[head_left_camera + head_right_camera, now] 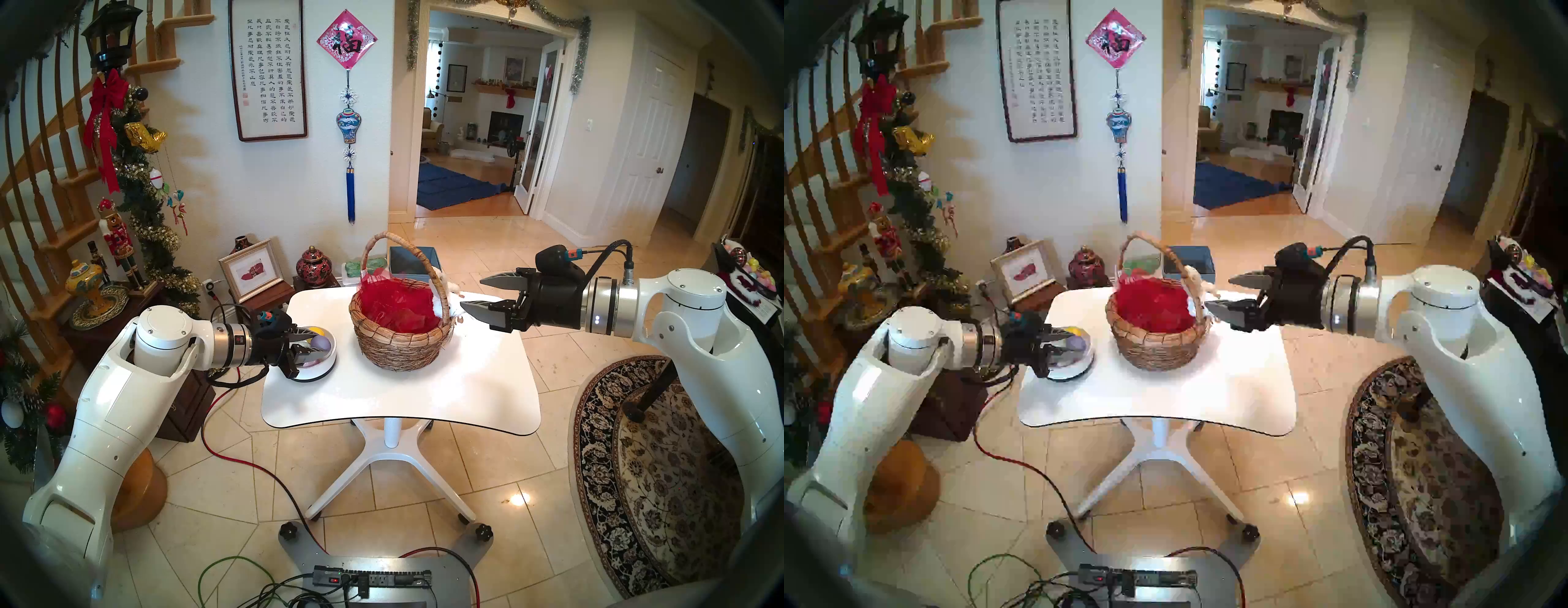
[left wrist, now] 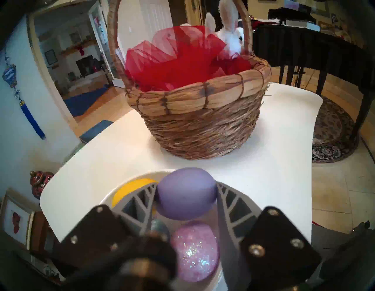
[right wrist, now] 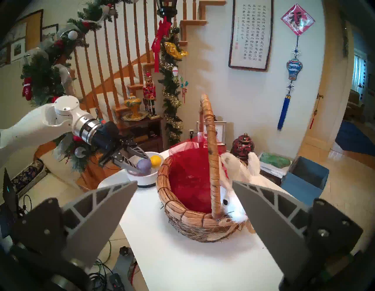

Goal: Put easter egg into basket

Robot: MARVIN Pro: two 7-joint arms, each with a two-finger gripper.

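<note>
The left pincer (image 2: 186, 200) has its two grey ribbed fingers (image 2: 140, 205) pressed against either side of a matte lavender plastic egg (image 2: 186, 193), clamped on it just over a shallow round white bowl (image 3: 144, 178). The egg sits at the fingertips, above a glittery pink egg (image 2: 195, 252) that lies in the bowl; a yellow egg (image 2: 129, 189) lies at the bowl's far side, and a small bluish-grey egg (image 2: 159, 227) shows partly behind the left finger. The bowl stands at the left edge of the white bench (image 1: 399, 395).

Near the bowl, toward the middle of the bench, stands the round woven wicker basket (image 1: 399, 344) with a tall arched handle. Crumpled red mesh fabric (image 1: 394, 305) fills it, and a small white plush bunny (image 3: 239, 182) leans over the rim on the side away from the bowl. No egg is visible inside the basket.

The right pincer (image 1: 477, 293) hovers in the air just beyond the bunny side of the basket, its grey fingers spread wide apart and holding nothing, pointing toward the basket.

Behind the bench, a grey-blue square bin (image 1: 418, 259) sits on the tiled floor.
</note>
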